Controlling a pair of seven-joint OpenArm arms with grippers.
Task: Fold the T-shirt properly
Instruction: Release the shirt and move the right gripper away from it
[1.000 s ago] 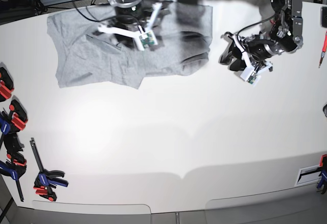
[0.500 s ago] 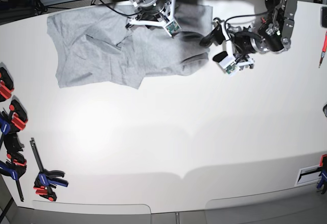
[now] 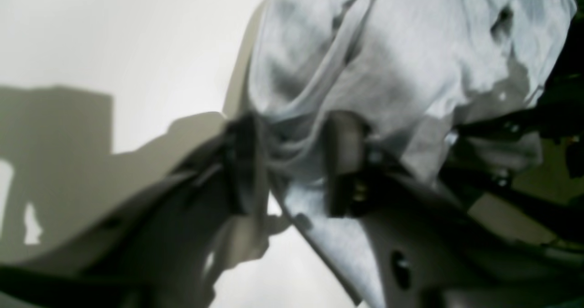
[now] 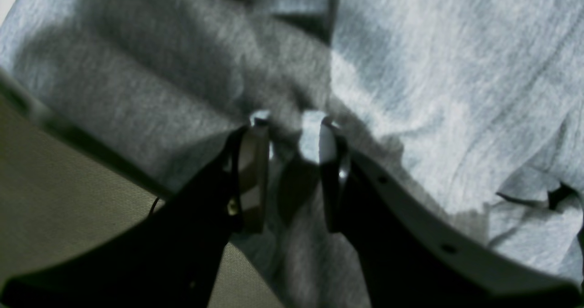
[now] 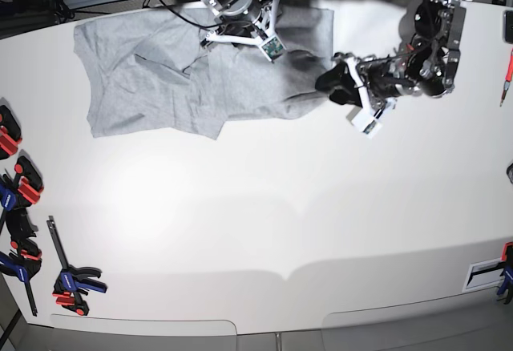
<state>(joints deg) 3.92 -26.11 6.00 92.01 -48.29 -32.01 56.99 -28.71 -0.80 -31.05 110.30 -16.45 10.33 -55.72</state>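
Currently the T-shirt [image 5: 192, 74] lies crumpled at the far left of the white table [image 5: 264, 207], plain grey side showing, with 2 arms working its right and far edges. Left gripper [image 3: 292, 162] – at the shirt's right corner – is closing its 2 still-parted fingers around a bunched fold of grey cloth, clear in the left wrist view. Right gripper [image 4: 292, 148] sits over the far edge; its jaws stand part-way apart with cloth between and under them – whether they actually grip it, cannot tell. Clamps [image 5: 24, 231] lie along the table's left edge.
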